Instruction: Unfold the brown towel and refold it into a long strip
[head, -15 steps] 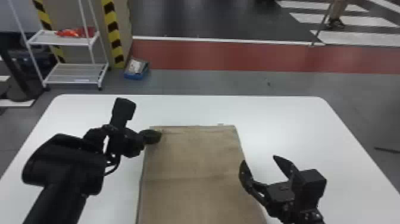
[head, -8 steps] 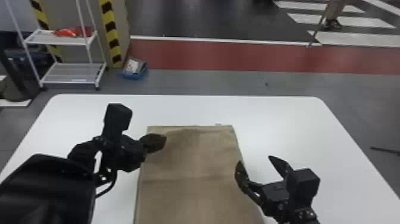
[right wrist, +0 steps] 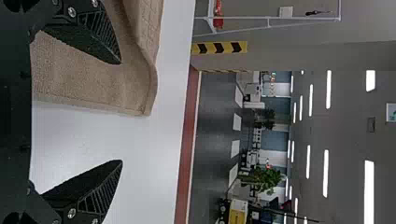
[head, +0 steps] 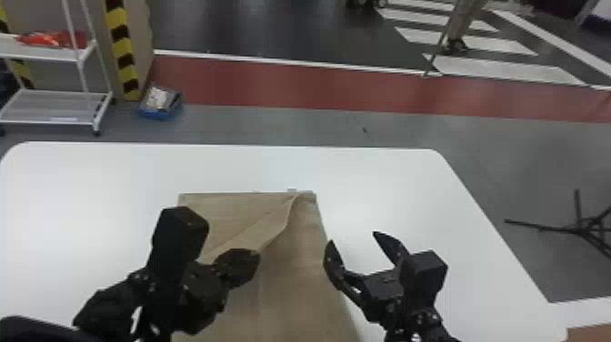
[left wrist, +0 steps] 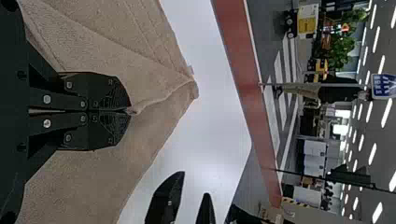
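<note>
1 brown towel point(head: 295, 282) seems pinched in the left gripper point(head: 255, 258); the right gripper point(head: 353, 238) is spread apart.

Brown towel point(head: 291, 291) at six o'clock in the head view: soft, matt cloth, its weave finely nubbly in both wrist views. Beneath it, a white tabletop point(head: 91, 182), smooth with a faint sheen. Left gripper point(head: 255, 259) at seven o'clock and right gripper point(head: 353, 238) at five: dark, mostly matt black, with textured fingers and shiny metal screw heads point(left wrist: 47, 99). At ten o'clock, a shelf rack point(head: 54, 54) of smooth, white-painted metal, by its look.
</note>
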Action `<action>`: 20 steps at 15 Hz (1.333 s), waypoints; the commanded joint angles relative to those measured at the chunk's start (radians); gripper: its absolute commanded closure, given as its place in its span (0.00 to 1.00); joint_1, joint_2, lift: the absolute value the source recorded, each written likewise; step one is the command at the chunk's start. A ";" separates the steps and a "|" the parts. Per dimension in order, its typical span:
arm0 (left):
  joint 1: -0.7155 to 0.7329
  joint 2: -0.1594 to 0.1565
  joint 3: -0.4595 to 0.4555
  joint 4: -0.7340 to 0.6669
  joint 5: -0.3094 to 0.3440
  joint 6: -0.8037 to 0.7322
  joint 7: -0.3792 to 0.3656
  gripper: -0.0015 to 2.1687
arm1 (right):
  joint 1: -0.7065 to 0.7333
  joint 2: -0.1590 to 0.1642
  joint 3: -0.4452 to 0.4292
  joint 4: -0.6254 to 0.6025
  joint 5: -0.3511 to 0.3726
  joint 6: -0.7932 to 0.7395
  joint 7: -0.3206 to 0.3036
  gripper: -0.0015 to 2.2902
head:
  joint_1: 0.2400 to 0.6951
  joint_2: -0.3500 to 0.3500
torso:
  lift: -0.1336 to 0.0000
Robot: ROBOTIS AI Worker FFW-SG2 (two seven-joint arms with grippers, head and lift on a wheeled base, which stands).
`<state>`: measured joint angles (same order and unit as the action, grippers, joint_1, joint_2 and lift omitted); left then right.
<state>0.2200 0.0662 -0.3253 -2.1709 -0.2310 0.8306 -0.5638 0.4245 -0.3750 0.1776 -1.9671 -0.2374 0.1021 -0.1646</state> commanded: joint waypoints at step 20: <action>0.202 0.004 0.011 0.051 0.246 -0.356 0.196 0.01 | -0.016 -0.028 -0.037 -0.098 0.049 0.075 0.054 0.06 | 1.00 0.00 | 0.23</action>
<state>0.3969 0.0732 -0.3988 -2.1321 -0.0575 0.5583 -0.3852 0.4186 -0.4048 0.1143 -2.0601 -0.2459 0.1382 -0.1304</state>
